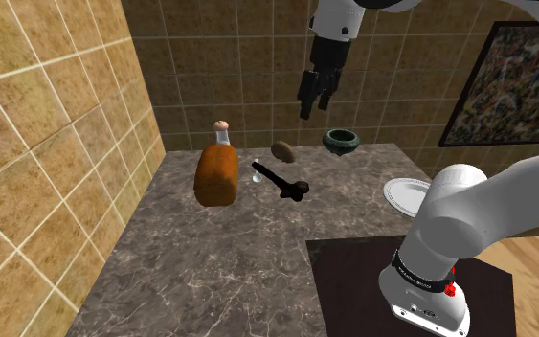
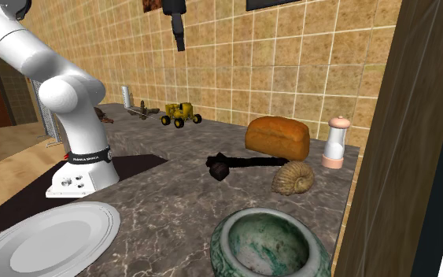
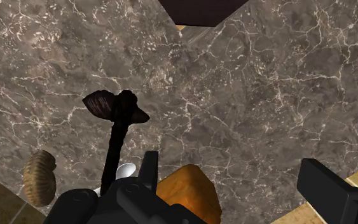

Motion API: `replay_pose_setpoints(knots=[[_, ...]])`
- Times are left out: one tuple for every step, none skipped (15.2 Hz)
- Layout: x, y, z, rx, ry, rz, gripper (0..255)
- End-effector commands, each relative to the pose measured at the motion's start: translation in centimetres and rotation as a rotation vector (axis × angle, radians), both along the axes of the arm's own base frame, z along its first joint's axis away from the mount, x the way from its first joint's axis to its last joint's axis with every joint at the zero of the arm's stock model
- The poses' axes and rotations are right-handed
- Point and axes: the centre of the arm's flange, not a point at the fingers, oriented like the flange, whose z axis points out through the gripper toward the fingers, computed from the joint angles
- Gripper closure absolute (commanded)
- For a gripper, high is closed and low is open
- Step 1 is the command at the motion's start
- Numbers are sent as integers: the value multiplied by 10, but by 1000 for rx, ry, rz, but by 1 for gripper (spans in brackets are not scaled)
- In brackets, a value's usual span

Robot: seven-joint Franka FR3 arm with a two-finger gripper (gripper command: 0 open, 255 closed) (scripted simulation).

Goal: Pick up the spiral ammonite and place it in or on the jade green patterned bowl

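The spiral ammonite (image 1: 282,150) is a brown ribbed shell lying on the dark marble counter, a short way from the green patterned bowl (image 1: 340,142) towards the shoulder view's left. In the second exterior view the ammonite (image 2: 293,178) lies just behind the bowl (image 2: 268,245). My gripper (image 1: 315,103) hangs open high above the counter, over the space near the bread loaf, holding nothing. From the wrist view the gripper (image 3: 234,184) has its fingers wide apart, and the ammonite (image 3: 39,177) lies far below, off to one side.
A black hammer-like tool (image 1: 284,182) lies beside the ammonite. An orange-brown bread loaf (image 1: 216,175) and a shaker (image 2: 335,142) stand near the tiled wall. A white plate (image 1: 406,194) sits near the bowl. A yellow toy tractor (image 2: 179,116) stands further along.
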Motion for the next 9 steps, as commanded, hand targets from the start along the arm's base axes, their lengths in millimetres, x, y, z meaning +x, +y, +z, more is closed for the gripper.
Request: replay_pose_setpoints(knots=[[0,0,0,0,0,0,0],[8,-7,-8,-2,2,1,0],[16,-14,-15,-5,4,1,0],[24,-21,-23,-7,6,2,0],[33,-28,-30,-10,8,2,0],[41,-35,-38,-12,10,3,0],[49,-42,-45,-15,12,3,0],[57,-49,-53,-17,14,4,0],[65,-56,-60,-20,16,5,0]])
